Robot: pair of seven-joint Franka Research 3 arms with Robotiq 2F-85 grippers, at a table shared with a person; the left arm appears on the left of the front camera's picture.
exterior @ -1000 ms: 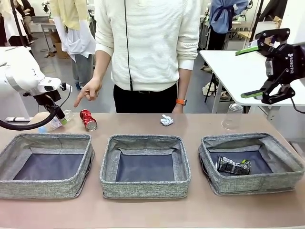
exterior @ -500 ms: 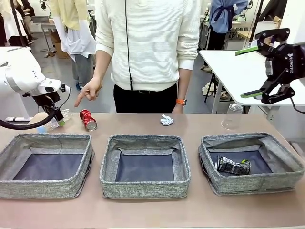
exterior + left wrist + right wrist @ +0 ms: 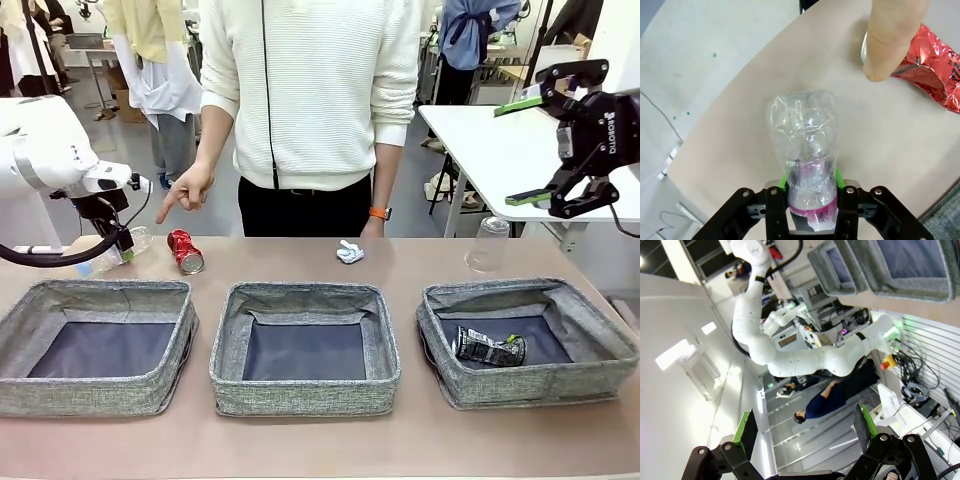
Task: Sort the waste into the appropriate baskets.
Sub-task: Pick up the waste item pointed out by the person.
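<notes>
My left gripper [image 3: 116, 246] [image 3: 810, 189] is shut on the clear plastic bottle [image 3: 136, 241] [image 3: 805, 135] at its pink-labelled part, at the table's far left behind the left basket [image 3: 110, 291]. The red soda can [image 3: 185, 251] [image 3: 935, 65] lies just to its right. A person's hand [image 3: 186, 193] points down at that spot, and a fingertip [image 3: 890, 40] shows near the can. A crumpled white paper wad [image 3: 350, 252] and a clear plastic cup [image 3: 489, 244] sit behind the middle basket [image 3: 305, 293] and the right basket [image 3: 525, 291]. The crushed dark can [image 3: 488, 347] lies inside the right basket. My right gripper [image 3: 524, 151] [image 3: 805, 430] hangs open and high at the right.
The person stands at the far edge behind the middle basket. A white side table [image 3: 500, 140] stands beyond the right corner, under my right gripper. Bare tabletop [image 3: 300, 440] runs in front of the three baskets.
My left gripper has shut on the bottle and the bottle still lies on the table. The right arm and the person's pointing hand have stayed put.
</notes>
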